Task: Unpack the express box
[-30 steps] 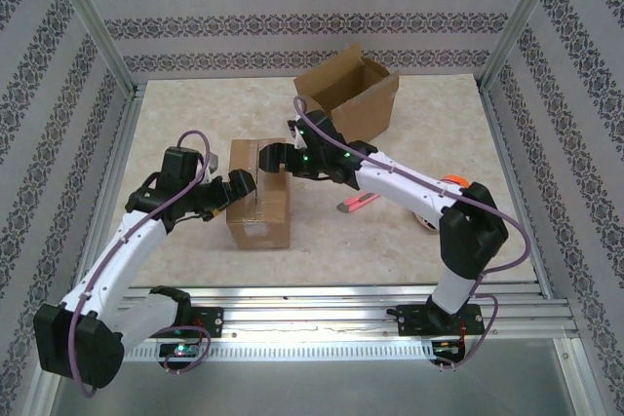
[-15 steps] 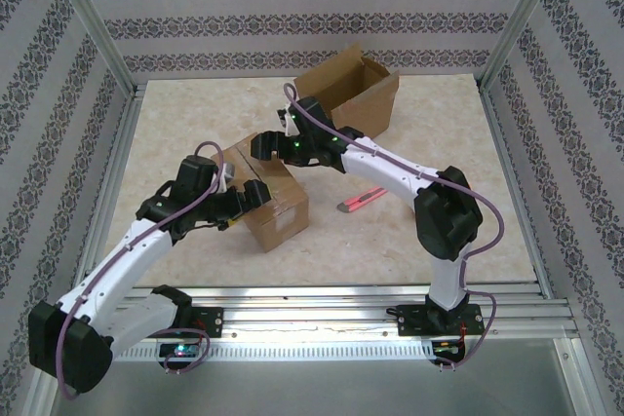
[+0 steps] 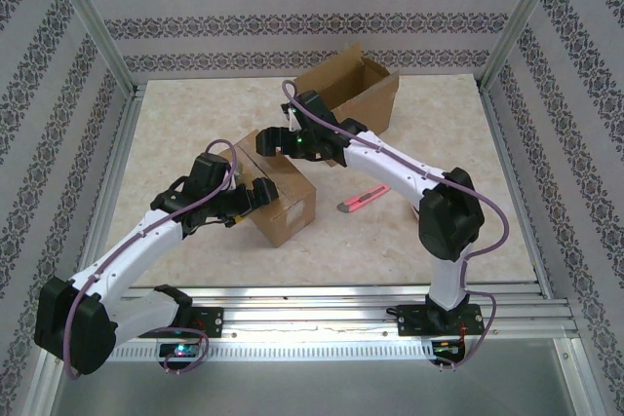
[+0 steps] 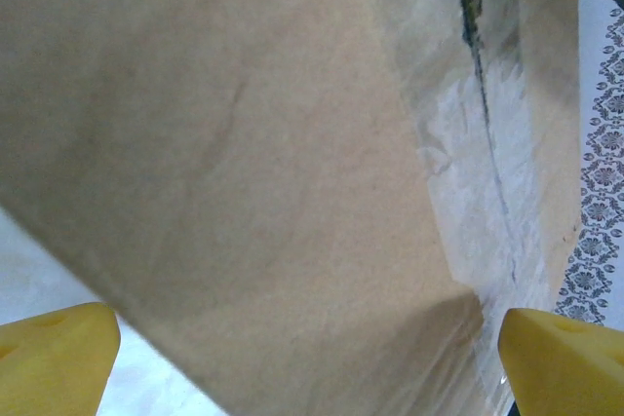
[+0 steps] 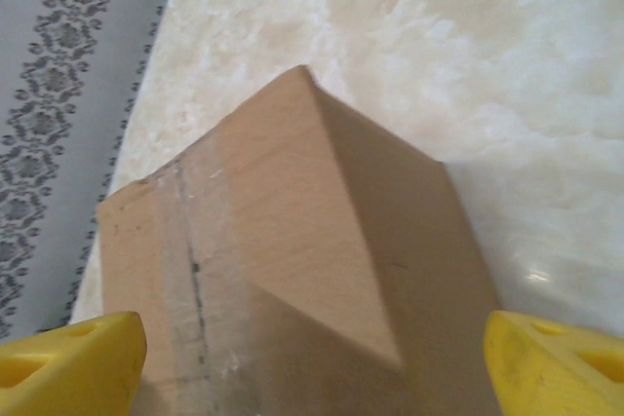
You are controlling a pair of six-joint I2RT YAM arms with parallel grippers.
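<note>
Fingers (image 4: 54, 353), left gripper (image 3: 259, 192): spread wide astride the express box (image 3: 285, 200) at its near end; contact unclear.
Fingers (image 5: 63, 362), right gripper (image 3: 265, 143): spread wide over its far corner; contact unclear.
Express box: taped shut, askew, middle of the desk (image 3: 195, 119).
Box cutter (image 3: 361, 200): just right of it.

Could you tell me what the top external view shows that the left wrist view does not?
Top external adds the wider scene: the open carton at the back, the pink box cutter on the table, and the right gripper at the far end of the sealed box. Left wrist adds close detail: clear tape with a dark seam line, flanked by yellow fingertips. Both show the sealed box.
</note>
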